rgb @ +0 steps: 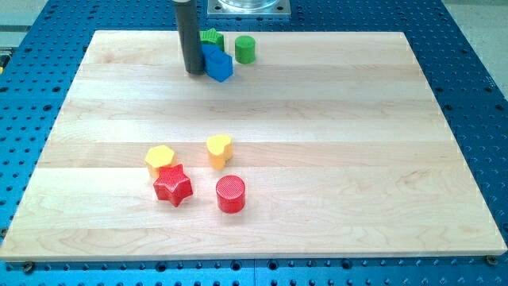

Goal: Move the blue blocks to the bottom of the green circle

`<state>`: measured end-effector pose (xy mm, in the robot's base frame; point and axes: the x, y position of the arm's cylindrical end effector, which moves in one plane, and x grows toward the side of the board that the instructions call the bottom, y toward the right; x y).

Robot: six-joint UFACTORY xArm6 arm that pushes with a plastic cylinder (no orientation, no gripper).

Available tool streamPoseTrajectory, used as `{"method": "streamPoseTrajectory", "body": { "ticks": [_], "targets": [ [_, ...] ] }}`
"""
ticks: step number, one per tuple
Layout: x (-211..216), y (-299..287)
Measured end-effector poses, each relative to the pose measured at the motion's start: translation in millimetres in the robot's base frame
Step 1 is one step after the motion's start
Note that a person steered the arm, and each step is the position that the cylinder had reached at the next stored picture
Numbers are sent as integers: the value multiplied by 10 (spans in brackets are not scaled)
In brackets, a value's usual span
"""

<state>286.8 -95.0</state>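
My tip (195, 72) rests on the board near the view's top, touching the left side of the blue blocks (217, 63), which sit pressed together. The green circle (245, 49) stands just right of and slightly above the blue blocks, a small gap apart. A green star-shaped block (211, 36) sits right behind the blue blocks, partly hidden by the rod (189, 36).
A yellow hexagon (159, 158), a yellow heart (219, 149), a red star (172, 185) and a red circle (230, 194) cluster in the lower middle of the wooden board (357, 159). Blue perforated table surrounds the board.
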Motion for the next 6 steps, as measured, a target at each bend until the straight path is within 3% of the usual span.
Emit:
{"method": "streamPoseTrajectory", "body": {
  "ticks": [1,2,3,4,5,6],
  "targets": [
    [-456,-491],
    [-475,-183],
    [-156,43],
    [482,366],
    [762,535],
    [367,272]
  ]
}}
